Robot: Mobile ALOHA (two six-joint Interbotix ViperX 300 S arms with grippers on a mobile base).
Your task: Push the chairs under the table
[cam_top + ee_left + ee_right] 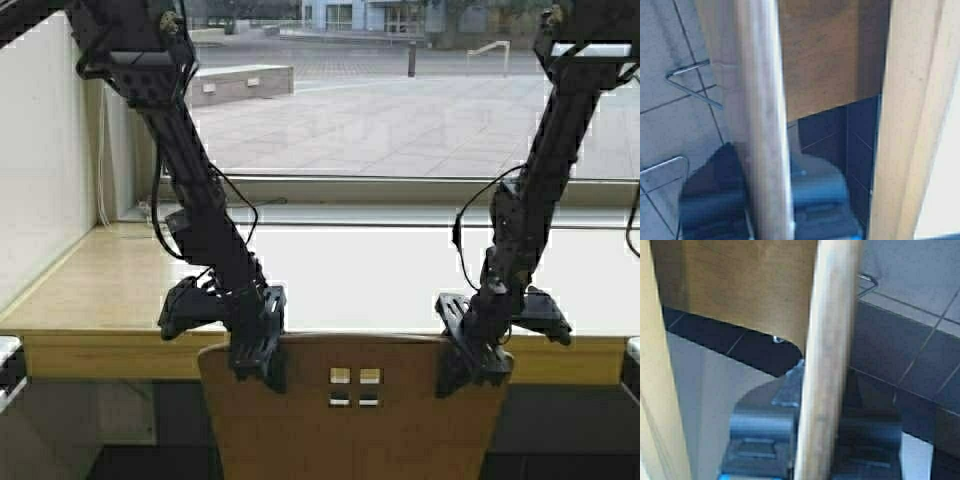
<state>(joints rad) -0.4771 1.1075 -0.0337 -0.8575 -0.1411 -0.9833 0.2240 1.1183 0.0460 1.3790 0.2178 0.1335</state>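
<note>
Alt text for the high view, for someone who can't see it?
Both grippers, left and right, clamp the top edge of a tan plywood chair, its back close to the front edge of the pale wood counter. Beyond the counter, a window shows a paved plaza.

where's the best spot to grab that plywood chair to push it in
Take the chair by the top edge of its curved back, from above, one pincer near each upper corner: left pincer, right pincer. That thin rim fits between the fingers.
</note>
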